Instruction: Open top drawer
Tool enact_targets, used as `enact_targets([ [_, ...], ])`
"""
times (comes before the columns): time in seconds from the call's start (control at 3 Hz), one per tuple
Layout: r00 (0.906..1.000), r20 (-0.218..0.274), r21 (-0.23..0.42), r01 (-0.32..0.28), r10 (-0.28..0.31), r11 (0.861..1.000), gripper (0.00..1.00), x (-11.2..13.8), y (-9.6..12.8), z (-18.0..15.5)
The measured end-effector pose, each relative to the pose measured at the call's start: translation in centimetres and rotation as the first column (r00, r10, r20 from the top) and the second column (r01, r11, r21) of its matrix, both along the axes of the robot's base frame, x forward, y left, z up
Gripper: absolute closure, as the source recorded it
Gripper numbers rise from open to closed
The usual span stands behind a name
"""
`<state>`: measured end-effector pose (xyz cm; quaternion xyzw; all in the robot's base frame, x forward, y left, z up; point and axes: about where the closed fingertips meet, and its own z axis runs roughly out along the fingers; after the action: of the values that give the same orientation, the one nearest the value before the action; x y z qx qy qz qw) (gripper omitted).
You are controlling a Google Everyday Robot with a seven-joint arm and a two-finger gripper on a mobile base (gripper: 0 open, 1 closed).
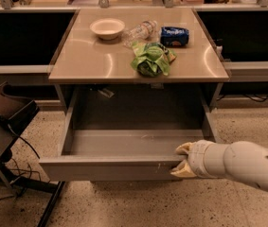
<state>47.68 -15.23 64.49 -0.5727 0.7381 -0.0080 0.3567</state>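
Observation:
The top drawer (110,167) is a wide grey metal drawer under the counter. It stands pulled far out towards me, with its empty inside showing and small pale scratch marks on its flat face. My gripper (181,160) comes in from the right on a white arm. Its pale fingertips (184,149) sit at the right end of the drawer's front edge, one above the rim and one below it, closed on the edge.
The beige countertop (95,60) above holds a white bowl (107,28), a clear plastic bottle (140,31), a blue snack bag (174,36) and a green chip bag (150,59). A dark stand with cables (3,122) is at the left. Speckled floor lies below.

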Motion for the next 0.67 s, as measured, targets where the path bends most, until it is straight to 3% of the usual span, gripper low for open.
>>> enact_targets([
  [0.67,1.0,0.001,0.012,0.001,-0.001,1.0,1.0,-1.3,0.48,0.03],
])
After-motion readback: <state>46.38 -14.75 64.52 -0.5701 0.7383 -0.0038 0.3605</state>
